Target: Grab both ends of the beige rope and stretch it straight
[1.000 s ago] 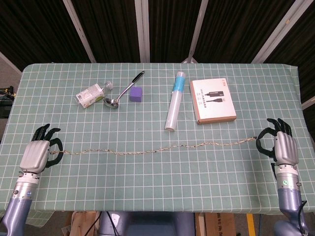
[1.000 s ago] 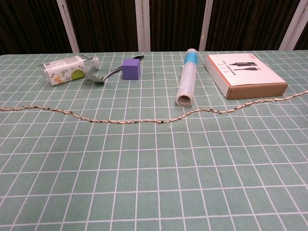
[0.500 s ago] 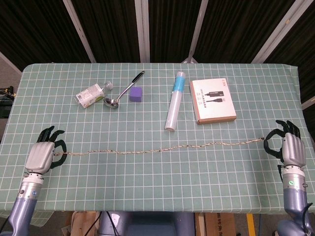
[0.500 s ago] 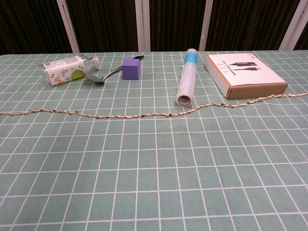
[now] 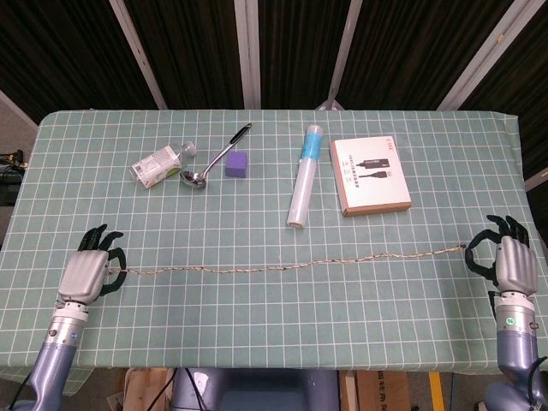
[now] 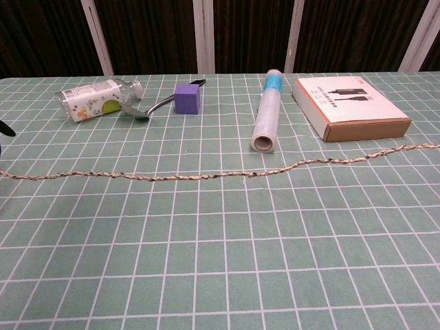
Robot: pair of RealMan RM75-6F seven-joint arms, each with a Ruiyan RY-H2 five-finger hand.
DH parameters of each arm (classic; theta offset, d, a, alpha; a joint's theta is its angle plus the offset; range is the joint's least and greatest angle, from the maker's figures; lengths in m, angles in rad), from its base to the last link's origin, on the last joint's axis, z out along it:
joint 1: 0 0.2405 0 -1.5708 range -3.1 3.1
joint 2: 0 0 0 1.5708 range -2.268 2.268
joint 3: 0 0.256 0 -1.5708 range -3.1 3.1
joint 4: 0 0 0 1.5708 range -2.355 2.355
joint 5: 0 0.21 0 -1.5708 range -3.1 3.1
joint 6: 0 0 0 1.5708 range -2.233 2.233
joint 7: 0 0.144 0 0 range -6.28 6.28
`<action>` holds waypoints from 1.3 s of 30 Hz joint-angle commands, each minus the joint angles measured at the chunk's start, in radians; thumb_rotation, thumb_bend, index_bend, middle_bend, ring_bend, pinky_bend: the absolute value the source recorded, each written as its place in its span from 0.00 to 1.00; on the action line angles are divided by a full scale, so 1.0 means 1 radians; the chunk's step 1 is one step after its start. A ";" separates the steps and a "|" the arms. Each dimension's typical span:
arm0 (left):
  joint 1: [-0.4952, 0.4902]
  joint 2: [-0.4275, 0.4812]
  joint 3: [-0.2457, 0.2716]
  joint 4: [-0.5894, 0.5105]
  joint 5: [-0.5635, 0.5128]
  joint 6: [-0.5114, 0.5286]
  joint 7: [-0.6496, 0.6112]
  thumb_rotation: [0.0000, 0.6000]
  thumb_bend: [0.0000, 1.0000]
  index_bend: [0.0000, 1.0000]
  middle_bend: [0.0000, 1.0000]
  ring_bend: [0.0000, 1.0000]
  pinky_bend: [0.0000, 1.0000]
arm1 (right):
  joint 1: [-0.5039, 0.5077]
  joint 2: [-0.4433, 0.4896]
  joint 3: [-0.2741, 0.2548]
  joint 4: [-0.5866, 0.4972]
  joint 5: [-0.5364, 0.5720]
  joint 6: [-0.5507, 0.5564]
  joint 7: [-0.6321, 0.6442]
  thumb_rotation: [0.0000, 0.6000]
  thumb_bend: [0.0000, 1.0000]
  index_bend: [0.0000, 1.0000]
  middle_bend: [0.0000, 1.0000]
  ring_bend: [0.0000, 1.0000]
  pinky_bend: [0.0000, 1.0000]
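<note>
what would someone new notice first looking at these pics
The beige rope stretched almost straight across the near part of the green checked table, its ends held by the left hand and the right hand near the table's side edges. Behind it lie a bottle, spoon, purple cube, roll and box.

Running off both side edges of the chest view, the beige rope (image 6: 206, 177), both ends cut from sight there. Showing only as a dark sliver at that view's left edge, the left hand (image 5: 88, 272). Staying too small to read, the print on the box (image 5: 370, 175).
</note>
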 commanded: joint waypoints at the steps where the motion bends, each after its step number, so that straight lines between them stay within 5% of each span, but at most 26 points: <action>1: -0.005 -0.012 0.000 0.011 -0.006 -0.008 0.011 1.00 0.52 0.62 0.18 0.00 0.00 | 0.000 -0.004 -0.004 0.007 0.005 -0.006 -0.009 1.00 0.48 0.70 0.20 0.00 0.00; 21: -0.034 -0.058 -0.004 0.038 -0.028 -0.030 0.108 1.00 0.51 0.59 0.16 0.00 0.00 | 0.008 -0.005 -0.040 0.032 0.065 -0.059 -0.146 1.00 0.48 0.69 0.20 0.00 0.00; 24: -0.034 -0.052 -0.002 0.033 -0.034 -0.032 0.117 1.00 0.49 0.55 0.14 0.00 0.00 | 0.011 -0.001 -0.046 0.029 0.084 -0.070 -0.175 1.00 0.48 0.62 0.18 0.00 0.00; 35: -0.038 -0.017 0.005 -0.006 -0.083 -0.058 0.166 1.00 0.37 0.42 0.05 0.00 0.00 | 0.026 0.038 -0.067 -0.014 0.180 -0.118 -0.290 1.00 0.48 0.06 0.00 0.00 0.00; 39: -0.033 0.003 0.010 -0.026 -0.081 -0.056 0.160 1.00 0.29 0.34 0.02 0.00 0.00 | 0.026 0.051 -0.067 -0.029 0.189 -0.114 -0.300 1.00 0.48 0.00 0.00 0.00 0.00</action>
